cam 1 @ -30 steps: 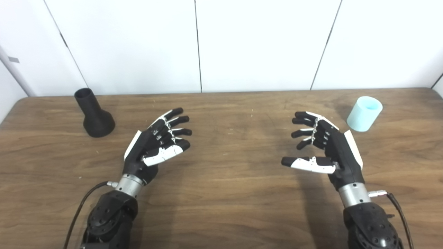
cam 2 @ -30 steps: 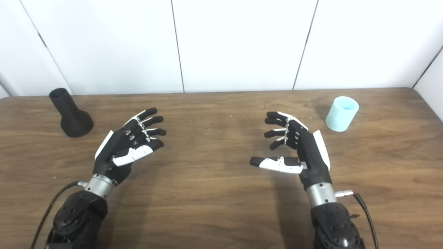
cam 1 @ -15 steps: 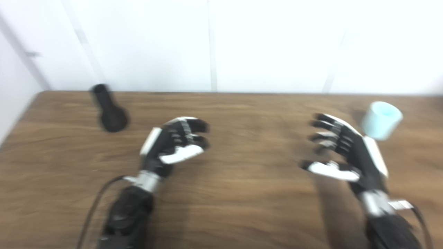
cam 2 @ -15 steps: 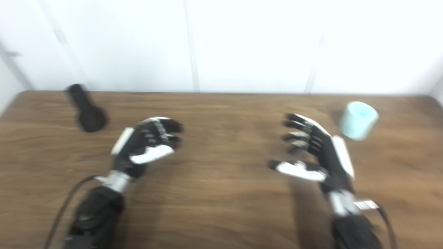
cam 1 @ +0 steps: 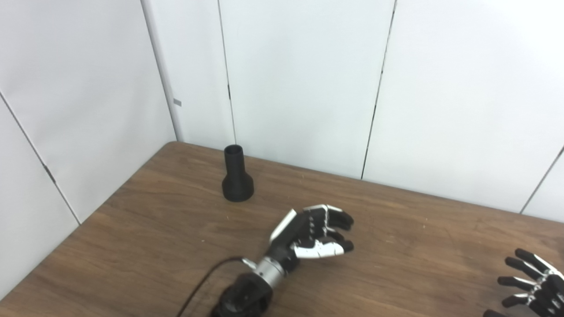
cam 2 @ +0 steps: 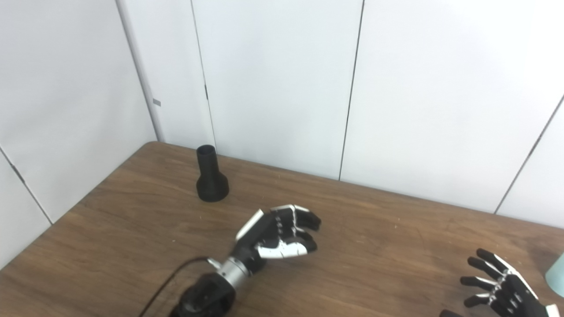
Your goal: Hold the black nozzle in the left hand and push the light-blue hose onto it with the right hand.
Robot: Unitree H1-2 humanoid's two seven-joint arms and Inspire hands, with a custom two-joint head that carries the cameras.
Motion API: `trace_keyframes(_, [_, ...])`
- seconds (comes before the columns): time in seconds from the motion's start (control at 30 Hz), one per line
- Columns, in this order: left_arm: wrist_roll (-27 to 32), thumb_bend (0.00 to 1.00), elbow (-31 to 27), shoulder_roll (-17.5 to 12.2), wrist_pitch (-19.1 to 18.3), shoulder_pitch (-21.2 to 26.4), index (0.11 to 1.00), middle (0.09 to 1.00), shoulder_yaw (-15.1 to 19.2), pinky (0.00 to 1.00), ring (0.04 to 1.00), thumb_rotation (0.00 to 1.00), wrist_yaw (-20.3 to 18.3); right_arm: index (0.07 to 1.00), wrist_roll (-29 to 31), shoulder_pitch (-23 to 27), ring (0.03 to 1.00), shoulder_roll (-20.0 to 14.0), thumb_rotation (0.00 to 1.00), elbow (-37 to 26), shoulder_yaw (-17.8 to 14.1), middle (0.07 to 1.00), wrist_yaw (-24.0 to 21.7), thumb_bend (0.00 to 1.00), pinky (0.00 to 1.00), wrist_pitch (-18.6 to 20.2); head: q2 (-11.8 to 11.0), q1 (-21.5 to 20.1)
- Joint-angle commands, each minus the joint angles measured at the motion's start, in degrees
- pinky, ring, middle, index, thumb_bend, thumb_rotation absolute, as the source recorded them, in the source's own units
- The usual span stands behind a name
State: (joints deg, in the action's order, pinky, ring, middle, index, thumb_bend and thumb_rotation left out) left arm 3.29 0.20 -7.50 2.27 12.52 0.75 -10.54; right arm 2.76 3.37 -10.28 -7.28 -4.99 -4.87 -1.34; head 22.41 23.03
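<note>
The black nozzle (cam 1: 237, 176) stands upright on its wide base near the table's far left corner; it also shows in the right eye view (cam 2: 211, 176). My left hand (cam 1: 313, 233) hovers over the table to the right of and nearer than the nozzle, apart from it, fingers curled loosely and holding nothing. My right hand (cam 2: 500, 293) is at the lower right edge, fingers spread, empty. Only a sliver of the light-blue hose (cam 2: 557, 276) shows at the right edge of the right eye view.
The brown wooden table (cam 1: 145, 229) has its left edge and far corner close to the white wall panels (cam 1: 299, 83). A black cable (cam 1: 202, 286) trails from my left wrist.
The camera has swung left and tilted, so the whole picture has shifted. My left hand's fingers have curled in somewhat. The hose has left the left eye view.
</note>
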Motion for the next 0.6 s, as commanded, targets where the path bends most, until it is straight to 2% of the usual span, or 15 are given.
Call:
trace_keyframes(0.0, [-1.4, 0.70, -3.1, -2.5, 0.7, 2.3, 0.712, 0.679, 1.6, 0.52, 0.675, 0.07, 1.3, 0.802, 0.1, 1.7, 0.634, -0.4, 0.00, -1.6, -0.3, 0.769, 0.1, 0.70, 0.41, -2.7, 0.0, -0.2])
trace_keyframes(0.17, [-5.1, 0.71, -5.3, -5.9, 0.5, 3.4, 0.722, 0.689, 3.2, 0.53, 0.672, 0.10, 3.6, 0.799, -0.1, 1.8, 0.633, -0.4, 0.00, -1.2, -0.3, 0.768, 0.3, 0.70, 0.41, -2.9, 0.0, 0.1])
trace_keyframes(0.27, [-7.5, 0.72, -7.1, -8.5, -1.2, 4.8, 0.722, 0.694, 5.1, 0.55, 0.671, 0.10, 5.1, 0.798, -0.3, 1.7, 0.633, -0.5, 0.00, -1.1, -0.4, 0.768, 0.4, 0.70, 0.41, -3.1, 0.0, 0.0])
trace_keyframes(0.37, [-11.1, 0.72, -9.0, -11.6, -3.9, 7.0, 0.720, 0.690, 6.4, 0.55, 0.661, 0.08, 5.4, 0.798, -0.1, 1.7, 0.634, -0.7, 0.00, -1.0, -0.5, 0.769, 0.3, 0.70, 0.42, -3.2, 0.0, 0.1])
trace_keyframes(0.43, [-13.3, 0.72, -10.2, -13.8, -6.1, 9.0, 0.715, 0.672, 6.7, 0.52, 0.637, 0.08, 5.1, 0.799, -0.2, 1.7, 0.632, -0.7, 0.00, -0.9, -0.4, 0.769, 0.3, 0.69, 0.41, -3.3, 0.0, 0.1])
trace_keyframes(0.57, [-15.7, 0.72, -11.2, -16.6, -9.6, 12.4, 0.712, 0.662, 7.6, 0.53, 0.640, 0.07, 5.5, 0.803, -0.1, 1.6, 0.626, -0.7, 0.00, -0.9, -0.4, 0.770, 0.2, 0.69, 0.41, -3.2, 0.0, 0.2])
